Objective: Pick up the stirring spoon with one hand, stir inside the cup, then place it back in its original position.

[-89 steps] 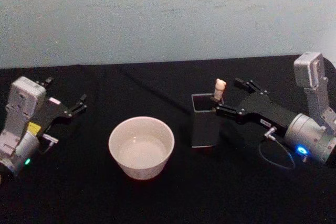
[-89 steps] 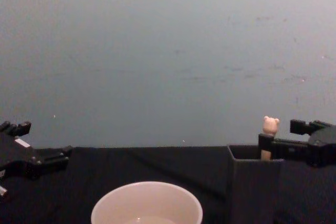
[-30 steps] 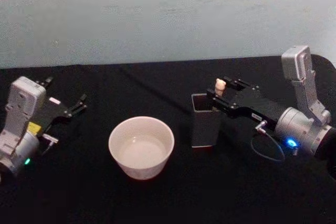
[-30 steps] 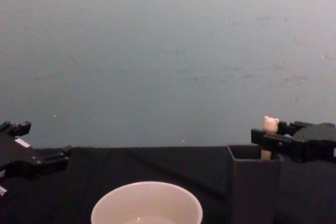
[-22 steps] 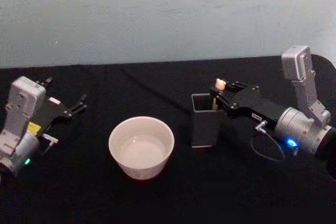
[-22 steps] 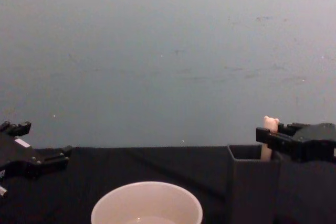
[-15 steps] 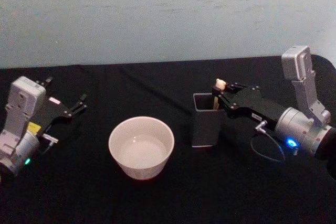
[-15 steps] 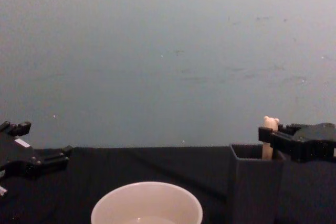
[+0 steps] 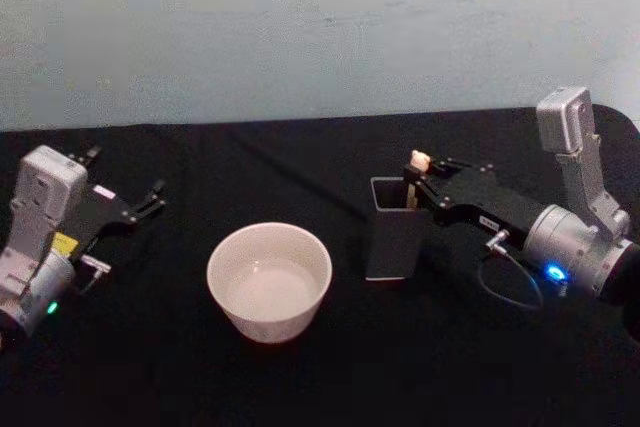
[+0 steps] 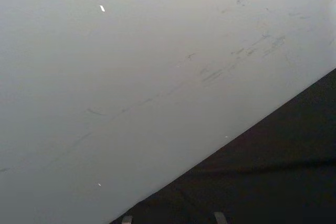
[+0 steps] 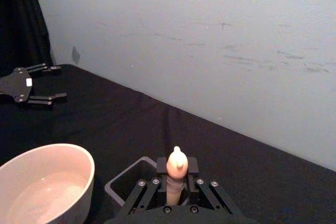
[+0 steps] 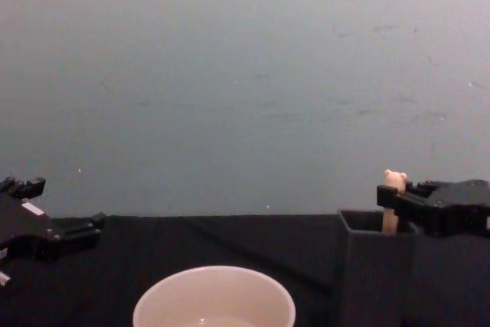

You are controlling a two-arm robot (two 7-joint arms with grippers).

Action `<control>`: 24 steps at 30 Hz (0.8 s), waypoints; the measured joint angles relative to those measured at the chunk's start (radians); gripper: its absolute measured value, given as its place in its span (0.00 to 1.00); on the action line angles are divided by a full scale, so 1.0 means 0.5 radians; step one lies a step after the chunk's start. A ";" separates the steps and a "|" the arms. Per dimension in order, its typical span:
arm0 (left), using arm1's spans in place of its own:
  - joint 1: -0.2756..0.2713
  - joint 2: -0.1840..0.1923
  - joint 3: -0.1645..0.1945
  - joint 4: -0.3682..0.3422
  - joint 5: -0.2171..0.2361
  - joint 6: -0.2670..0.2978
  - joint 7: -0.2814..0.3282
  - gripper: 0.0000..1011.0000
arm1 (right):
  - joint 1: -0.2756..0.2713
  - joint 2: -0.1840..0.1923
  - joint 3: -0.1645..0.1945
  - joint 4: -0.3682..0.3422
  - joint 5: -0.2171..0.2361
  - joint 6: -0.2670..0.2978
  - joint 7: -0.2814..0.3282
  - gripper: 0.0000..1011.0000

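Observation:
The stirring spoon [image 9: 419,159] stands in a dark grey square holder [image 9: 392,237], its small bear-shaped top poking above the rim. My right gripper [image 9: 414,184] is shut on the stirring spoon just below that top; the right wrist view shows both black fingers [image 11: 159,176] pressed against the stick [image 11: 176,167]. In the chest view the stirring spoon [image 12: 395,181] rises past the right gripper [image 12: 393,198]. The cream-white cup [image 9: 269,279] sits left of the holder, holding clear liquid. My left gripper [image 9: 150,198] rests open at the far left, away from the cup.
The table [image 9: 300,377] is covered in black cloth and ends at a pale wall behind. A cable loop [image 9: 512,292] hangs under my right wrist. The holder leans slightly, its rim [image 11: 123,181] just ahead of the right fingers.
My right gripper came in from beside the spoon and closed on it. The holder's top has shifted slightly to the right. The left arm and cup have not moved.

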 joint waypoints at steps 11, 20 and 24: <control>0.000 0.000 0.000 0.000 0.000 0.000 0.000 0.99 | -0.017 0.030 0.056 -0.099 0.119 0.069 0.029 0.21; 0.000 0.000 0.000 0.000 0.000 0.000 0.000 0.99 | -0.031 0.075 0.110 -0.214 0.267 0.125 0.037 0.21; 0.000 0.000 0.000 0.000 0.000 0.000 0.000 0.99 | -0.042 0.094 0.140 -0.276 0.337 0.125 0.025 0.21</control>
